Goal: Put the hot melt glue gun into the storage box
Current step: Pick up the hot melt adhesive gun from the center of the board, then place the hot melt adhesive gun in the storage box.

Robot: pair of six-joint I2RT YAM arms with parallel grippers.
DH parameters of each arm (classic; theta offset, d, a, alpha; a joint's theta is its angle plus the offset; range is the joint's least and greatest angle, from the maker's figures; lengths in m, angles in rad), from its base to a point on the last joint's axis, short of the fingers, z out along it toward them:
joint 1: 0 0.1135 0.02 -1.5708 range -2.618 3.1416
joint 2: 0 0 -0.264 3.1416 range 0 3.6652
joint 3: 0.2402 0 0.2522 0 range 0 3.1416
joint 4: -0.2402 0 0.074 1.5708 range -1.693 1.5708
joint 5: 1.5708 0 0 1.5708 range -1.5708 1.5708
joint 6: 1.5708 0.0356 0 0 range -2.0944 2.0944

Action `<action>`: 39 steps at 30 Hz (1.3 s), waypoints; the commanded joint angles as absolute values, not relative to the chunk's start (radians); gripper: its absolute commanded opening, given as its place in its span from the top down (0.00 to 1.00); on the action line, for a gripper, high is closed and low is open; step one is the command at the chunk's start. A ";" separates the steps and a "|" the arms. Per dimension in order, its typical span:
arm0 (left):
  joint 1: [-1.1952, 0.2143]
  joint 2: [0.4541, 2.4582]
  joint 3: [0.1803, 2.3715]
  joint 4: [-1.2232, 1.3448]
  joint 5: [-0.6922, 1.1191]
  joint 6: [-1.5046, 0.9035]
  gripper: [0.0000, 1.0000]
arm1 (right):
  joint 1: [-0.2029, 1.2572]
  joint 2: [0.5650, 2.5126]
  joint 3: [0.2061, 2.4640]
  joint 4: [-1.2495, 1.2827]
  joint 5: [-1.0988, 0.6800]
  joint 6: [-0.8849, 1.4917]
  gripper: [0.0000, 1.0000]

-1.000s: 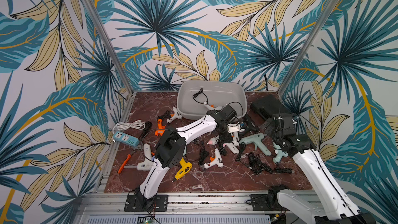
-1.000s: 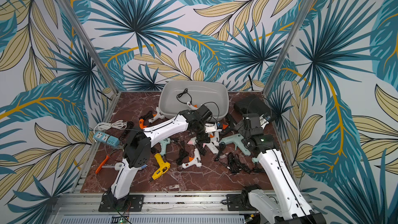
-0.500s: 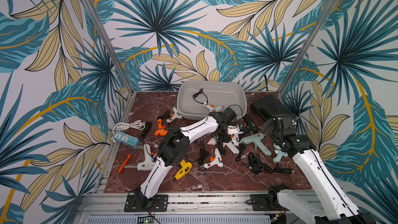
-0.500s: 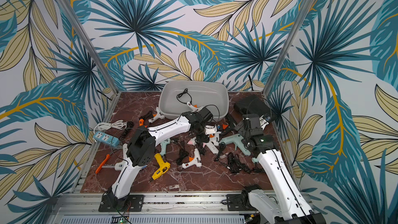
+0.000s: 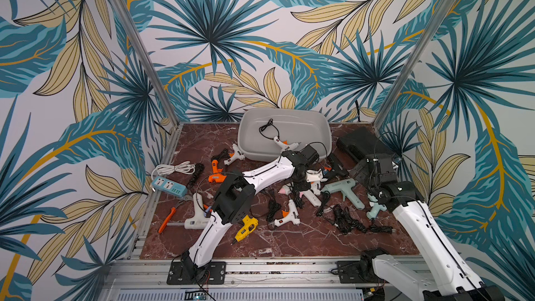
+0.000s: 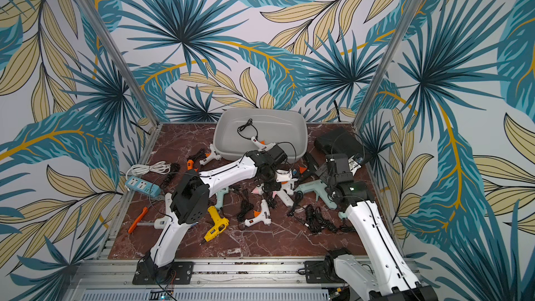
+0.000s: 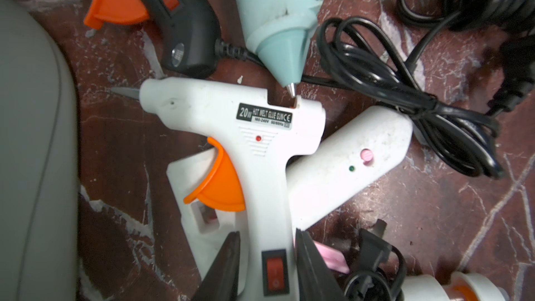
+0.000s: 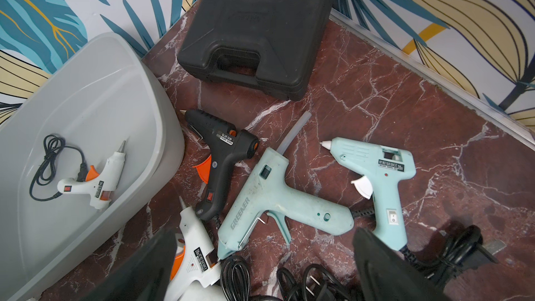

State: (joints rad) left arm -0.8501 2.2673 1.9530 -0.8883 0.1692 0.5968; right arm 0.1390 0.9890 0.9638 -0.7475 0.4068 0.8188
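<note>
Left gripper (image 7: 268,233): narrow, clamping white gun (image 7: 260,128) handle, just beside box (image 7: 29,140)
Right gripper (image 8: 265,235): wide, empty
Done: small gun (image 5: 282,143) lying inside box
Remaining: lift, carry over box, release; other guns (image 5: 343,188) outside box

Pale wallpaper printed with large teal palm fronds and mustard-yellow leaves (image 5: 208,39) covers the far and side walls. Silver aluminium posts, left (image 5: 142,53) and right (image 5: 415,53), rise from the far corners. Below lies a dark red marble-patterned tabletop veined in white (image 5: 304,241), edged on the near side by a silver aluminium rail (image 5: 275,267) and a slotted white strip (image 5: 240,295). The light is soft and even.
</note>
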 commanded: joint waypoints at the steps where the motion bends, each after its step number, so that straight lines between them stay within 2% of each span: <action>1: -0.848 2.235 1.987 -0.919 0.179 0.607 1.00 | 0.135 0.970 0.945 -0.769 0.414 0.833 0.00; 15: -0.840 2.008 1.938 -0.915 0.292 0.617 1.00 | 0.135 0.921 0.943 -0.770 0.429 0.825 0.01; 23: -0.745 1.880 1.925 -0.782 0.390 0.577 1.00 | 0.135 0.890 0.946 -0.768 0.433 0.819 0.01; 32: -0.550 1.951 2.052 -0.586 0.306 0.389 1.00 | 0.135 0.878 0.934 -0.746 0.395 0.804 0.00; 39: -0.437 2.069 2.154 -0.472 0.089 0.119 1.00 | 0.135 0.877 0.918 -0.724 0.370 0.802 0.01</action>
State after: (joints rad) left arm -0.4629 2.0274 2.1017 -0.5629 0.2089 0.2817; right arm 0.1379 0.8867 0.9421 -0.7437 0.3840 0.8146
